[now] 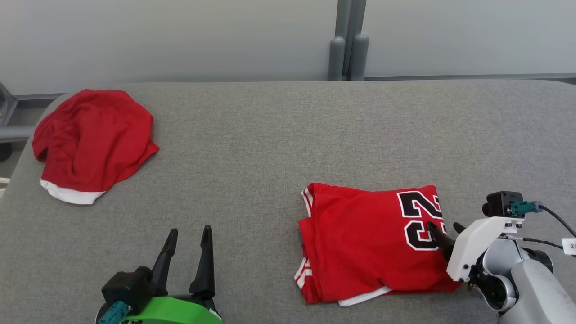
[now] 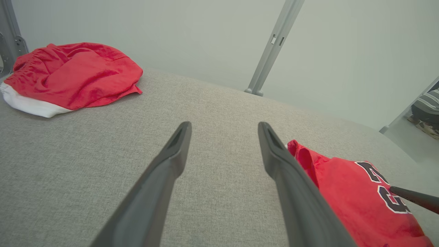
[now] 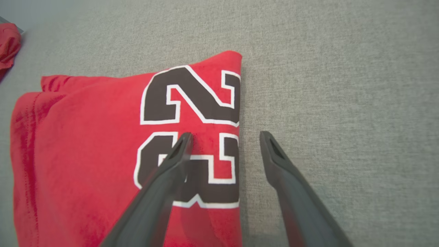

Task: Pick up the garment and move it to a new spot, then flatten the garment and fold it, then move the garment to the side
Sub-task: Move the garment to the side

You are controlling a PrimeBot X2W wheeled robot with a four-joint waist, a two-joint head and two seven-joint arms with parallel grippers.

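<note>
A folded red jersey [image 1: 360, 238] with a black number 23 lies on the grey table at the front right. Its numbered edge [image 3: 192, 103] fills the left of the right wrist view. My right gripper [image 1: 445, 231] is open and straddles that right edge, one finger [image 3: 171, 164] over the number, the other [image 3: 281, 164] over bare table. My left gripper [image 1: 189, 245] stands open near the front left, nothing between its fingers [image 2: 171, 154]; the jersey [image 2: 343, 185] lies to its right.
Crumpled red shorts with a white hem [image 1: 90, 144] sit at the table's back left corner [image 2: 68, 75]. A grey post [image 1: 348, 49] rises behind the table's far edge. The grey fabric tabletop [image 1: 252, 157] stretches between the two garments.
</note>
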